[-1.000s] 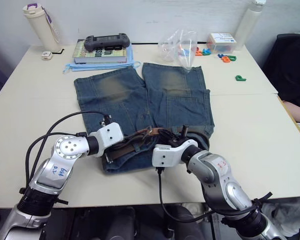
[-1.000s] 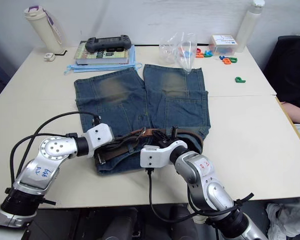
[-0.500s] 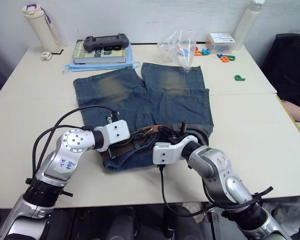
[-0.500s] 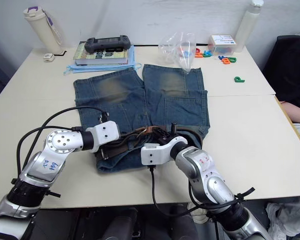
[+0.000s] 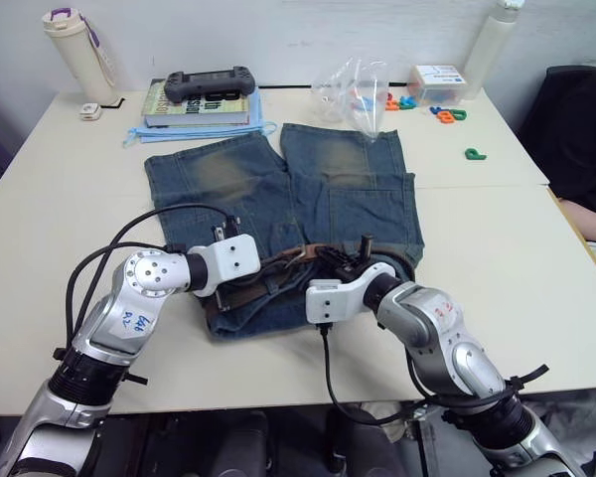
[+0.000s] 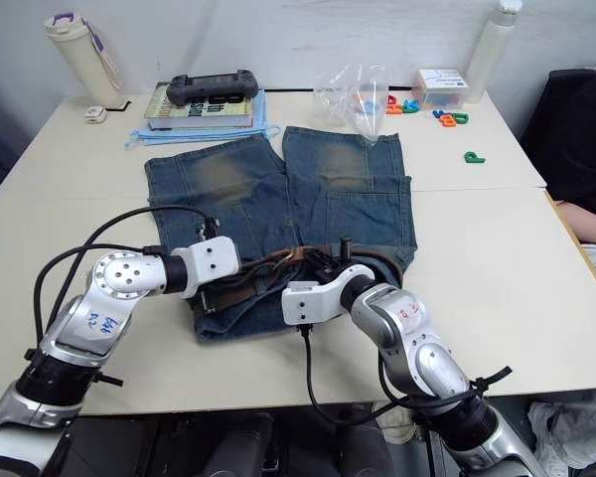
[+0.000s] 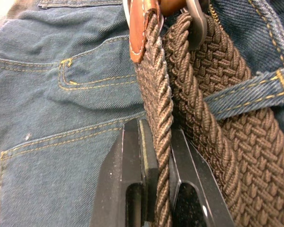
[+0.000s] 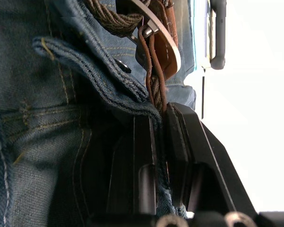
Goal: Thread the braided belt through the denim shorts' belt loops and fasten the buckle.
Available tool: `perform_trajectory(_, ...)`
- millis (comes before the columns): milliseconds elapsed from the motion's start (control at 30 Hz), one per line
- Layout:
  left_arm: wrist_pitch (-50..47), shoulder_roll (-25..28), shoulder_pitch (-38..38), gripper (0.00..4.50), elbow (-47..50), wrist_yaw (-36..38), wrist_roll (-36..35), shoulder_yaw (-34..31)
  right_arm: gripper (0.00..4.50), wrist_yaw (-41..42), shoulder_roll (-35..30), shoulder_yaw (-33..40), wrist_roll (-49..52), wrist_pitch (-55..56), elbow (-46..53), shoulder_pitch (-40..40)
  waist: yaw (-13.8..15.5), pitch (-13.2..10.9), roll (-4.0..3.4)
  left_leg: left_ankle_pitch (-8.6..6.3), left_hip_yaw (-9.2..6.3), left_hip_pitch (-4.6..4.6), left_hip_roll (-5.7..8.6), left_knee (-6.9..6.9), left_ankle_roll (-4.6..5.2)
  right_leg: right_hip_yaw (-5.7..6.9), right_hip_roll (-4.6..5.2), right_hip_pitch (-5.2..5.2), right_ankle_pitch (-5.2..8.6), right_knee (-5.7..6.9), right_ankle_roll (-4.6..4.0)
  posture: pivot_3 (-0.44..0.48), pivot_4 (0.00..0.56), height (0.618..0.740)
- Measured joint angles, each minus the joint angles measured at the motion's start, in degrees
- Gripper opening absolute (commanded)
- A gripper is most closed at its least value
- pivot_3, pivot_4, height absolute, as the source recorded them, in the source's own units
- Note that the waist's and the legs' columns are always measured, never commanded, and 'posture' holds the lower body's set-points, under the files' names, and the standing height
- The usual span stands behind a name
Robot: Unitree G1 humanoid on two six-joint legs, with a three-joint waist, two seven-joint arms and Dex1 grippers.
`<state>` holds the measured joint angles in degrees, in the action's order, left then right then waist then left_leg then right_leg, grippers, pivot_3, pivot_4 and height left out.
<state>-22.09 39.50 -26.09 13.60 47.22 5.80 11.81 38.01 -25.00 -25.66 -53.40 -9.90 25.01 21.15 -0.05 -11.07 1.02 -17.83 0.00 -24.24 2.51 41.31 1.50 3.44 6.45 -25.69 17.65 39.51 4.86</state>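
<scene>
The denim shorts (image 5: 278,189) lie flat on the table, waistband toward me. The braided belt (image 5: 283,266) runs along the waistband, and one stretch passes under a belt loop (image 7: 246,92). My left gripper (image 5: 262,272) is shut on a strand of the belt (image 7: 156,94) just short of the tan leather end and the metal buckle (image 7: 197,19). My right gripper (image 5: 344,268) is at the middle of the waistband, shut on the belt's leather end (image 8: 157,90), with the folded denim edge beside it. The buckle frame (image 8: 157,28) sits just beyond its fingertips.
At the back stand a book with a game controller (image 5: 212,84), a bottle (image 5: 77,50), a clear plastic bag (image 5: 358,89), coloured letters (image 5: 447,112), a small box (image 5: 437,84) and a white bottle (image 5: 497,45). A person's arm (image 5: 588,217) is at the right edge.
My left gripper has slid right along the waistband toward the buckle, still holding the belt. My right gripper has edged slightly away from me at the middle of the waistband.
</scene>
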Motion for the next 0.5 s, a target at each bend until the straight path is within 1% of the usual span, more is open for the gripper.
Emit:
perform_trajectory(300,-1.69,1.09,1.45,0.00,1.72,0.41,-0.67,-0.76,0.04,-0.72,-4.07,-0.20,-1.31,8.07,-1.52,2.15,-0.08,0.00,0.00,0.00,0.05,0.00,-0.01,0.00,0.00,-0.04,0.00,-0.02,0.00,0.01,0.00,0.000,0.150,0.667)
perform_trajectory(500,-3.52,2.05,3.21,0.00,3.61,-0.12,-1.11,-2.66,0.04,-2.33,-5.65,-0.18,-2.22,12.24,-3.04,4.10,-0.09,0.00,0.01,0.00,0.08,0.00,-0.02,0.00,0.00,-0.08,0.00,-0.04,0.01,0.02,0.00,0.000,0.150,0.667)
